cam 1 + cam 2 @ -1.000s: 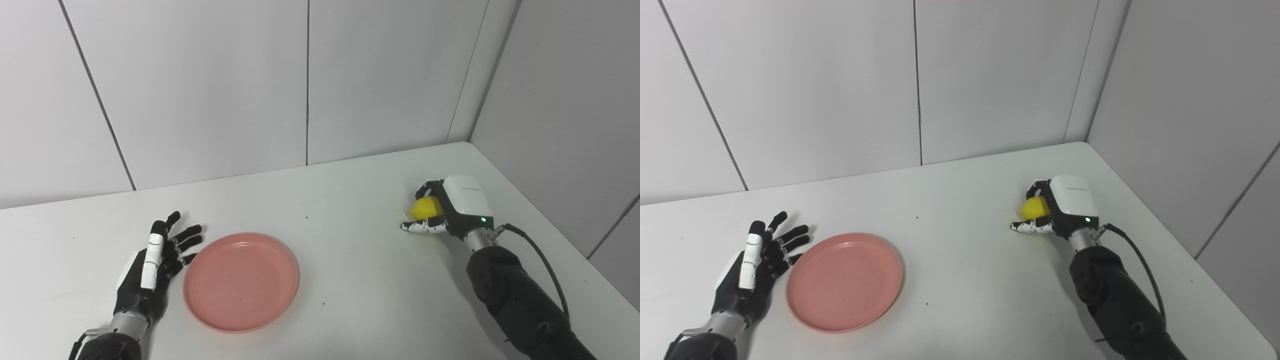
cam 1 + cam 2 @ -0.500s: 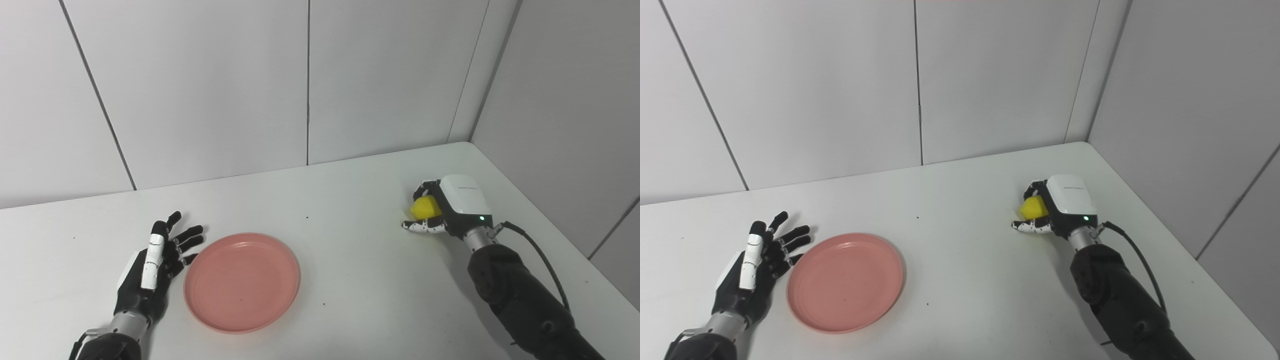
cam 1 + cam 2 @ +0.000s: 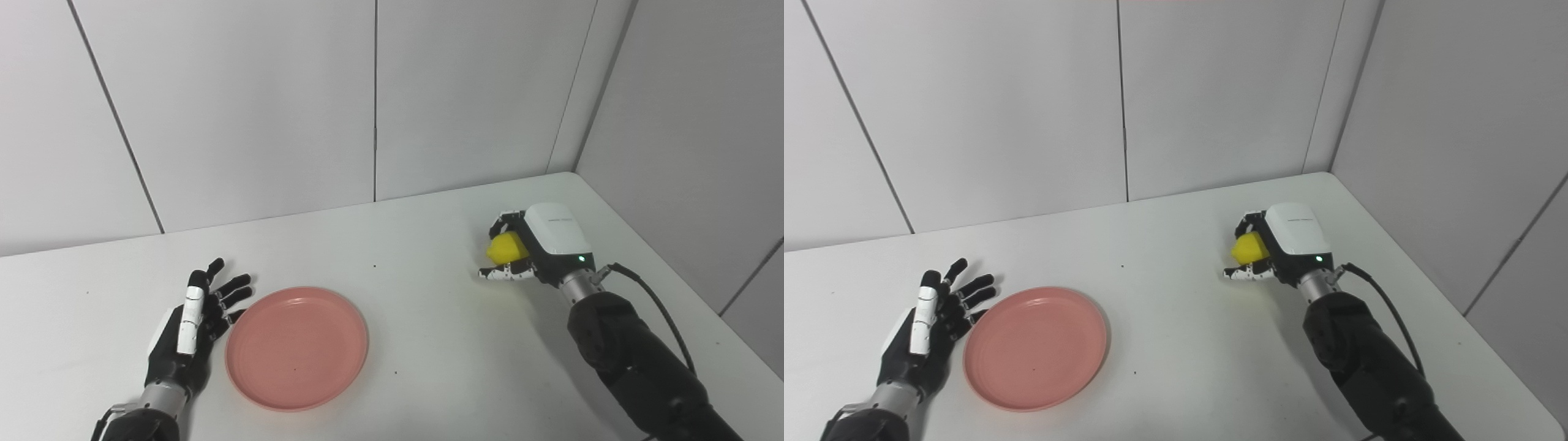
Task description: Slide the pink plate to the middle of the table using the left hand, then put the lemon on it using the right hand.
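While the right hand point(image 3: 539, 248) grips the lemon point(image 3: 503, 248), its fingers point(image 3: 501, 220) curl over the far side of the fruit and its thumb point(image 3: 499, 273) extends leftward beneath the near side, so the fruit sits enclosed in the palm with only its yellow left face exposed. The hand is raised slightly off the table point(image 3: 429, 233), with a soft shadow on the surface below and to the near side of it. The white back cover of the hand faces up and to the right, and a small green indicator light shows at its near edge, by the wrist. A black cable point(image 3: 658, 312) loops from the wrist along the right side of the dark forearm, which enters from the lower right corner. The lemon is at the right part of the table, well apart from the plate point(image 3: 297, 347). The left hand point(image 3: 190, 324) lies at the near left of the table, empty, with its fingers point(image 3: 236, 285) spread and pointing toward the far right. Its fingertips are just beside the left rim of the plate; contact cannot be confirmed. The plate is pink, round and shallow, lies flat on the table left of centre, and holds nothing. The table is white, with a few small dark specks on its surface. Pale wall panels with vertical seams stand behind the table and along its right side.
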Motion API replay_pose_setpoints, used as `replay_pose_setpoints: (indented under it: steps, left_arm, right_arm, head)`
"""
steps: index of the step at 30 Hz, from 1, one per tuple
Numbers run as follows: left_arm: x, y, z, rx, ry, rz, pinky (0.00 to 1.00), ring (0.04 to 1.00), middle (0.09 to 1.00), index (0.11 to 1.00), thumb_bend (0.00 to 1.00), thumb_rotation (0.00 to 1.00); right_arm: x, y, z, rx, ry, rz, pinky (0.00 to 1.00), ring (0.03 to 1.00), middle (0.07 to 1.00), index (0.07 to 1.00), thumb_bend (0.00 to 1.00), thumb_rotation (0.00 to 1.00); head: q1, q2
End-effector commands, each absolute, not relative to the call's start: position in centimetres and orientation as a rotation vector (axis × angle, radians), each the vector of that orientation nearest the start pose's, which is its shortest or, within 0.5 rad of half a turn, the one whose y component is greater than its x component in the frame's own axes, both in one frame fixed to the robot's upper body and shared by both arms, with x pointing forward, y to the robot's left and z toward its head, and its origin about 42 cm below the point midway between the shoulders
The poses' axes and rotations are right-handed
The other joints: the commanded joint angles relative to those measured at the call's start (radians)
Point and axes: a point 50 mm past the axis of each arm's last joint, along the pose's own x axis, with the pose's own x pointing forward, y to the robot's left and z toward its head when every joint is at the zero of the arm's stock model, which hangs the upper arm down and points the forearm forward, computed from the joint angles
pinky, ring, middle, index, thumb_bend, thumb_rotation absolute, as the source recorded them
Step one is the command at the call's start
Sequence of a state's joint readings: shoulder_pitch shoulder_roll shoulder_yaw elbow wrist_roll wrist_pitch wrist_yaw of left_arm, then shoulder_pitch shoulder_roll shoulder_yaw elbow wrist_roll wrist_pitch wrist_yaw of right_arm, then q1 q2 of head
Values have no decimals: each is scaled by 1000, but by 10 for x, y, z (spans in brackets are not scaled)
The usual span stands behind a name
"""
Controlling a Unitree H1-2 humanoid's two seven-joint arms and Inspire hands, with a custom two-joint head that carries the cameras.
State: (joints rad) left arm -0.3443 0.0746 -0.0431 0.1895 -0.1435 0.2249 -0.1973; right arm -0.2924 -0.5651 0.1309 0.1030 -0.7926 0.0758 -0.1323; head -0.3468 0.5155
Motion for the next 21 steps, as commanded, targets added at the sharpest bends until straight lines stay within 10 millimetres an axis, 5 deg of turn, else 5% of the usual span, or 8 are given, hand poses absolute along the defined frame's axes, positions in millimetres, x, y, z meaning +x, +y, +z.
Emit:
replay_pose_setpoints:
  steps: [1, 12, 21]
  left_arm:
    - [381, 182, 121, -32, 188, -314, 875, 826, 812, 949, 760, 1000]
    - [378, 165, 123, -44, 181, -314, 867, 805, 788, 935, 780, 1000]
    - [375, 135, 126, -41, 182, -308, 835, 785, 778, 929, 780, 1000]
  right_arm:
    - [380, -356, 238, -1381, -306, -190, 143, 199, 271, 473, 501, 174]
    - [378, -328, 274, -1387, -412, -136, 139, 194, 270, 474, 502, 174]
    - [381, -319, 285, -1359, -457, -61, 156, 209, 282, 473, 503, 171]
  head:
    - [18, -3]
    - [105, 0]
    - [303, 9]
